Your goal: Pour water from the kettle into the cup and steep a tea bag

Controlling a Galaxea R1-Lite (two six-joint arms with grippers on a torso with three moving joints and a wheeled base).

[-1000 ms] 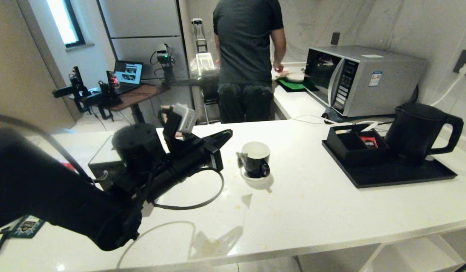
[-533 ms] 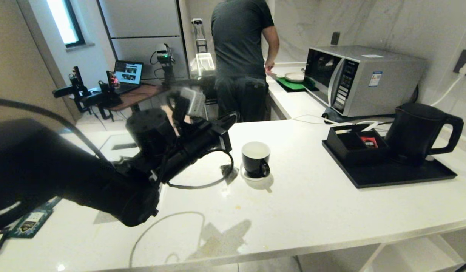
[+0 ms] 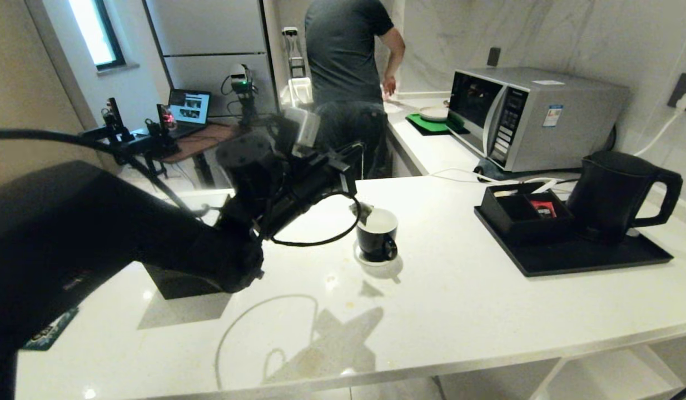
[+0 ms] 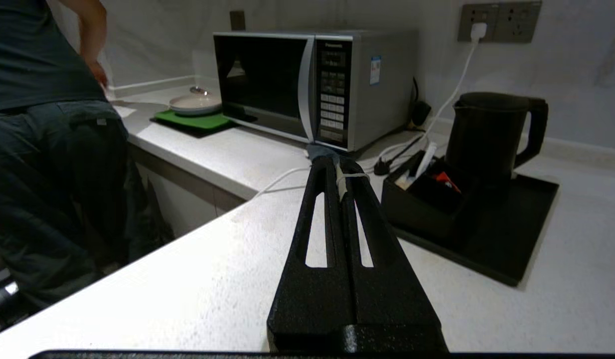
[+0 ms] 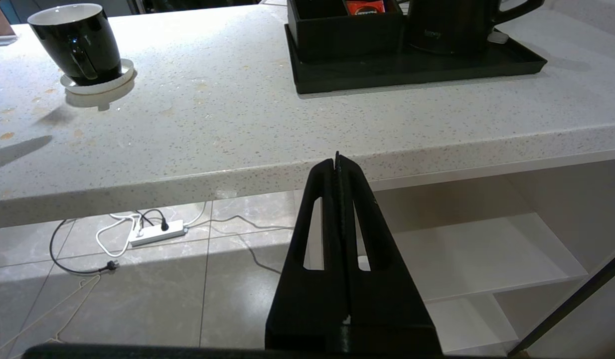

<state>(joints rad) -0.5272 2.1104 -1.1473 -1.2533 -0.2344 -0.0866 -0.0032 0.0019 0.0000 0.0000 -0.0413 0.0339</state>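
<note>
Two robot arms, one at work. Left gripper (image 3: 358,149), at the end of a black arm stretched over the white speckled stone counter (image 3: 465,311), hangs above and just left of the cup; its fingers (image 4: 332,174) are pressed together on a thin white string, from which a small dark grey-green tea bag (image 3: 364,211) dangles at the cup's left rim, whether touching it cannot be told. Small glossy black cup (image 3: 377,234) with white inside stands on a white coaster (image 3: 376,260) at mid-counter, ear handle toward the near edge. Tall matte black electric kettle (image 3: 612,195) with loop handle stands on a flat black tray (image 3: 576,256) at the right of the counter, well apart from the cup; a black compartment box (image 3: 521,214) holding a red packet sits on the same tray just left of it. Silver microwave oven (image 3: 529,114) stands far right against the wall. Right gripper (image 5: 337,162) hangs below the counter's near edge, over the tiled floor, fingers pressed together on nothing. One person in a dark shirt (image 3: 343,50) stands at the far counter, back turned.
</note>
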